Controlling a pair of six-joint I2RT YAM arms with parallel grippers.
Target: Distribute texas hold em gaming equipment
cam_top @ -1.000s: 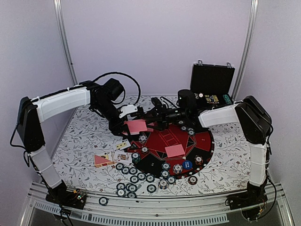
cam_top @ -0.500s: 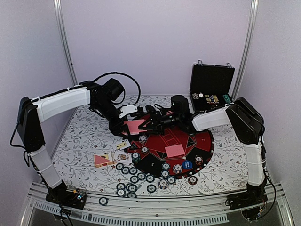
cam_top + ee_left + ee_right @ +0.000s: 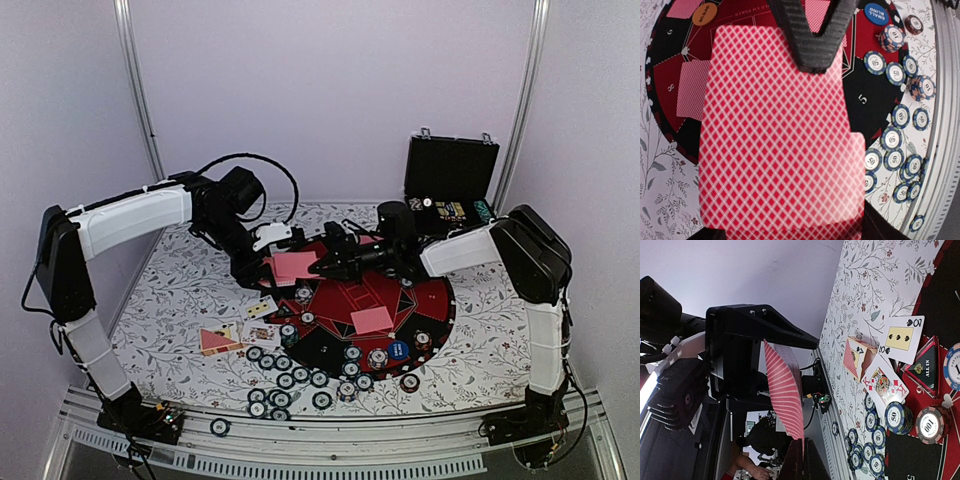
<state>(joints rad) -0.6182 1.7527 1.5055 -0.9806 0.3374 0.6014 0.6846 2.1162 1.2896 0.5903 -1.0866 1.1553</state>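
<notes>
My left gripper (image 3: 268,262) is shut on a deck of pink-red-backed playing cards (image 3: 292,266), held above the mat's left edge. The deck's top card (image 3: 775,140) fills the left wrist view and hides my left fingers. My right gripper (image 3: 322,268) meets the deck from the right, and its black fingers (image 3: 812,45) pinch the card's far edge. In the right wrist view my right gripper (image 3: 803,460) is shut on the thin edge of the top card (image 3: 785,390). Face-up cards (image 3: 260,320) and several poker chips (image 3: 285,378) lie on the table below.
The round red-and-black mat (image 3: 430,300) holds a face-down card (image 3: 372,320), a blue button disc (image 3: 398,350) and chip stacks. An orange disc (image 3: 704,13) lies on its far side. The open black case (image 3: 450,185) stands at the back right. One chip (image 3: 219,427) sits on the front rail.
My right gripper has shut on the edge of the top card. It first reached left to the deck, then drew slightly back right. The left arm has held still.
</notes>
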